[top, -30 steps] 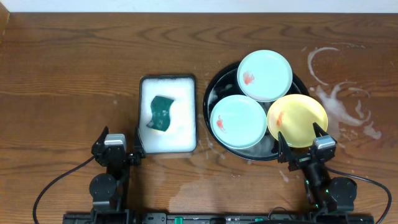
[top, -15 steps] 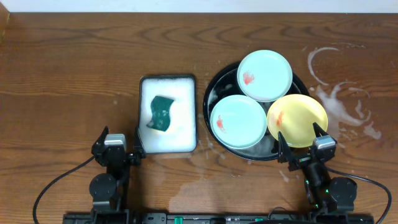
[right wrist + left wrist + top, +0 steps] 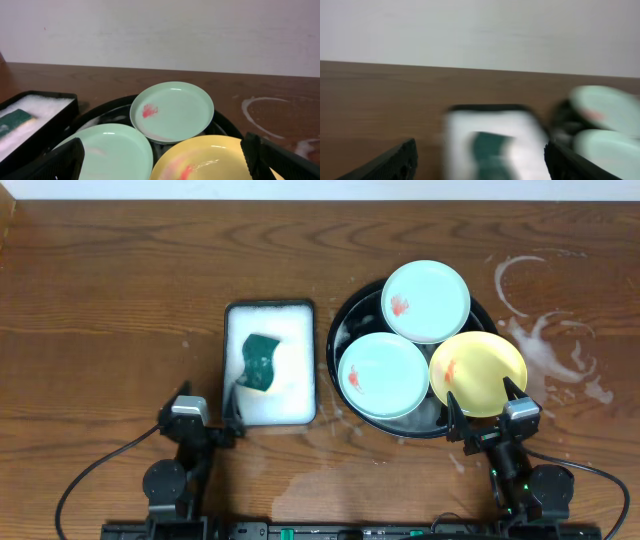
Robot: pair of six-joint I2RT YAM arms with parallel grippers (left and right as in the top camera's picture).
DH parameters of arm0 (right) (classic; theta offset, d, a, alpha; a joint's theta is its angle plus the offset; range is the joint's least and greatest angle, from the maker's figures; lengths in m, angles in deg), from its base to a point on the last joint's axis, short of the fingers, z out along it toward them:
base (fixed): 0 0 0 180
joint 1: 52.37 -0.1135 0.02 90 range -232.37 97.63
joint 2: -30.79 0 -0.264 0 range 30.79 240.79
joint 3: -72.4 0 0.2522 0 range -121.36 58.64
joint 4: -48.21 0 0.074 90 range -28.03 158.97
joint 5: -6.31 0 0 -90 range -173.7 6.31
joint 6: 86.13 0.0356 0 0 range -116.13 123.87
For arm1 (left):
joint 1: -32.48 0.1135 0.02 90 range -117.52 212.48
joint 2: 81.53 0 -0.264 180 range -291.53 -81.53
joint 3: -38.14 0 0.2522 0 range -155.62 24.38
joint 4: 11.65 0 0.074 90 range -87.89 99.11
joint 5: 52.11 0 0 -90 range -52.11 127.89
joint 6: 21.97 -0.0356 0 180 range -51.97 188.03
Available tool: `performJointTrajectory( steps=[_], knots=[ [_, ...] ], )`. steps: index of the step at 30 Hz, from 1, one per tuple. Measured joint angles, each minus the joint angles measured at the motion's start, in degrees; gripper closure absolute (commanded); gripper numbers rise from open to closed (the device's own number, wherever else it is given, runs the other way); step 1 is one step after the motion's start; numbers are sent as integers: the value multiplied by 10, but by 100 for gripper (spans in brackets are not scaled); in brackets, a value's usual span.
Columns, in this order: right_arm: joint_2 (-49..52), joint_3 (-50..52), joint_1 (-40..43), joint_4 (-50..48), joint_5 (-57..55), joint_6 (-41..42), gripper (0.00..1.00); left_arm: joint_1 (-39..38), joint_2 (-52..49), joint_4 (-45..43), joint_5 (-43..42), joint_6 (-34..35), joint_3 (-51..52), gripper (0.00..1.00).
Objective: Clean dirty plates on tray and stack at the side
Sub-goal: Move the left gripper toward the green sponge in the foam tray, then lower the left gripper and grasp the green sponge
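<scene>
- Overhead: the black tray sits right of centre with all three plates in it. The far mint plate overlaps the edges of the near mint plate and the yellow plate. Each plate carries a red smear.
- Left of the black tray, just beside it, is a white tray of foam holding a green sponge. Soapy rings mark the bare table to the right of the black tray.
- The left gripper is raised at the near edge, one finger over the white tray's near left corner, its jaws spread and empty. The right gripper is at the yellow plate's near rim, its jaws also spread wide and holding nothing.
- Left wrist: the view is heavily blurred. Both fingertips stand far apart at the bottom corners, with the white tray and sponge ahead between them. The plates are pale blobs at the right, and a faint red smear can be made out on the upper one.
- Right wrist: this view is sharp. The spread fingers frame the yellow plate and the near mint plate. The far mint plate rests tilted on their rims, a tilt the overhead view hides. The white tray's dark outer wall lies at the left and a soapy ring at the right.
</scene>
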Motion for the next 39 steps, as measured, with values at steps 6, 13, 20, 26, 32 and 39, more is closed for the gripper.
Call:
performJointTrajectory(
  steps=[6, 13, 20, 26, 32, 39],
  knots=[
    [0, 0, 0, 0, 0, 0, 1, 0, 0, -37, -233, 106, 2, 18],
    [0, 0, 0, 0, 0, 0, 1, 0, 0, -342, -381, 159, -2, 18],
    [0, 0, 0, 0, 0, 0, 1, 21, -35, -179, -364, 148, -119, 18],
    [0, 0, 0, 0, -1, 0, 1, 55, -223, 193, -358, 86, -334, 18],
    [0, 0, 0, 0, 0, 0, 1, 56, -473, 448, -370, -2, -481, 18],
    [0, 0, 0, 0, 0, 0, 1, 52, -611, 481, -332, -10, -490, 18]
  ],
)
